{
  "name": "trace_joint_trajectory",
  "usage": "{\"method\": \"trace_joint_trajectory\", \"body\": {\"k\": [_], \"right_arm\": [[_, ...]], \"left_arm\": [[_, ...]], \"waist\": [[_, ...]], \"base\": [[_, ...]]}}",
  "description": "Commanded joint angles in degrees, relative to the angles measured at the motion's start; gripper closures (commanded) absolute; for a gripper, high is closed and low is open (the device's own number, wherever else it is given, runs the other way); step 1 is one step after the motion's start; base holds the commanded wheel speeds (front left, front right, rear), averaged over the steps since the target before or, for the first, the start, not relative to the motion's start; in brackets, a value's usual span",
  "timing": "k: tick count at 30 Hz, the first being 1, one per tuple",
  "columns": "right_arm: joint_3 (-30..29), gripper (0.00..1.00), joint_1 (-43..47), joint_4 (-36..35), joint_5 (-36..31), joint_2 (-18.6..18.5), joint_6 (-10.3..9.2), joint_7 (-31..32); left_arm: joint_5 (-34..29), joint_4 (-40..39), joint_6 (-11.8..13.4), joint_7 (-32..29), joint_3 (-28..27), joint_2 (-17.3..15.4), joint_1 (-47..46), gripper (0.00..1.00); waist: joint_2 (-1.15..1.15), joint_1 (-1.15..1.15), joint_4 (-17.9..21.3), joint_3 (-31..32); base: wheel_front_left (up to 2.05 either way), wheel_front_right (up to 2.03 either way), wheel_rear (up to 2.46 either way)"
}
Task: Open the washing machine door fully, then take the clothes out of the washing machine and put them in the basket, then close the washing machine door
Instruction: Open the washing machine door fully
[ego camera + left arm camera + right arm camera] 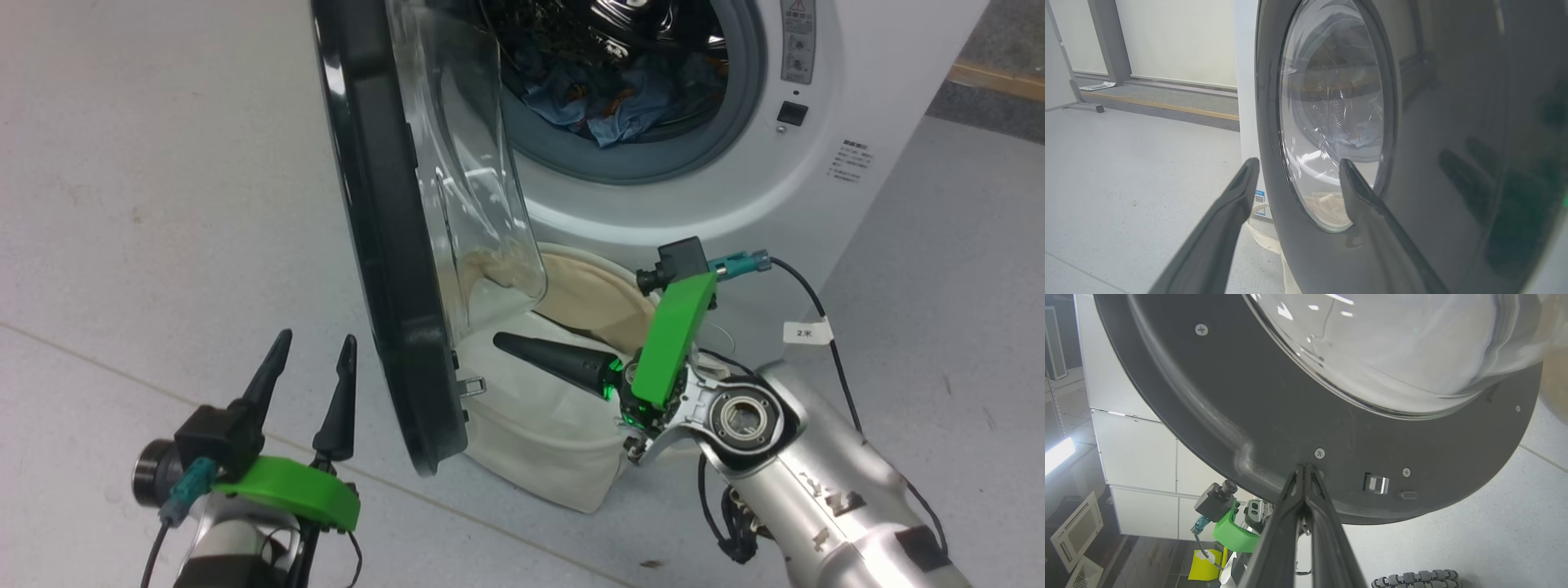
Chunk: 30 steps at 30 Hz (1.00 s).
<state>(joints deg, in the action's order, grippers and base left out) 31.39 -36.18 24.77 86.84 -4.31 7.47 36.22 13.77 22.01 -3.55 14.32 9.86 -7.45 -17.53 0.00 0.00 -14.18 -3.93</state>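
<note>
Door: door (384, 245) part open, about square to the washer (857, 98) front; judged not fully open yet.
Clothes: clothes (620, 106) lie at the drum's (653, 24) lower front; none seen in the basket.
Basket: basket (539, 433) on the floor (163, 204) against the washer front, under the opening, just behind the door's lower edge.
Right gripper: right gripper (500, 340) pinched together, empty, tip at the door's inner face beside the latch (1376, 484).
Left gripper: left gripper (318, 336) spread wide, empty, near the door's outer face.
In the way: left gripper stands in the door's likely swing path.
Left to do: finish opening, unload, close.
</note>
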Motion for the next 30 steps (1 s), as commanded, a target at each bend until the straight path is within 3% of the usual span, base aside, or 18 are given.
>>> {"method": "trace_joint_trajectory", "body": {"k": [1,21,22,23,24,25,30], "right_arm": [[0.57,1.0,-1.69,-1.69,0.43,1.32,0.02,-0.82],[12.56,1.0,-4.8,-0.22,9.99,1.43,0.02,-11.88],[12.63,0.95,-4.91,-0.16,9.89,1.43,0.02,-12.42],[12.66,0.31,-4.97,-0.15,9.8,1.43,0.02,-12.93],[12.8,0.04,-5.0,-0.08,9.7,1.43,0.02,-13.19],[12.9,0.0,-5.08,0.03,9.24,1.43,0.02,-13.46],[12.63,0.0,-4.55,-0.47,5.34,0.61,0.02,-16.32]], "left_arm": [[0.01,-1.54,-0.01,0.68,-1.95,-1.41,-1.46,0.0],[0.4,-0.51,0.42,0.68,-1.62,-1.75,-1.48,0.0],[0.44,-0.49,0.44,0.68,-1.69,-1.88,-1.41,0.0],[0.5,-0.51,0.46,0.68,-1.8,-2.03,-1.35,0.0],[0.58,-0.55,0.49,0.68,-1.99,-2.26,-1.26,0.0],[0.67,-0.57,0.5,0.68,-2.16,-2.47,-1.21,0.0],[1.1,-0.79,0.56,0.68,-3.24,-4.13,-1.04,0.0]], "waist": [[0.0,0.0,-0.09,0.02],[0.0,0.0,-2.27,1.01],[0.0,0.0,-2.14,1.06],[0.0,0.0,-1.95,1.11],[0.0,0.0,-1.65,1.2],[0.0,0.0,-1.44,1.24],[0.0,0.0,0.1,2.07]], "base": [[0.0,0.0,0.0],[0.0,0.0,0.0],[0.0,0.0,0.0],[0.0,0.0,0.0],[0.0,0.0,0.0],[0.0,0.0,0.0],[0.0,0.0,0.0]]}}
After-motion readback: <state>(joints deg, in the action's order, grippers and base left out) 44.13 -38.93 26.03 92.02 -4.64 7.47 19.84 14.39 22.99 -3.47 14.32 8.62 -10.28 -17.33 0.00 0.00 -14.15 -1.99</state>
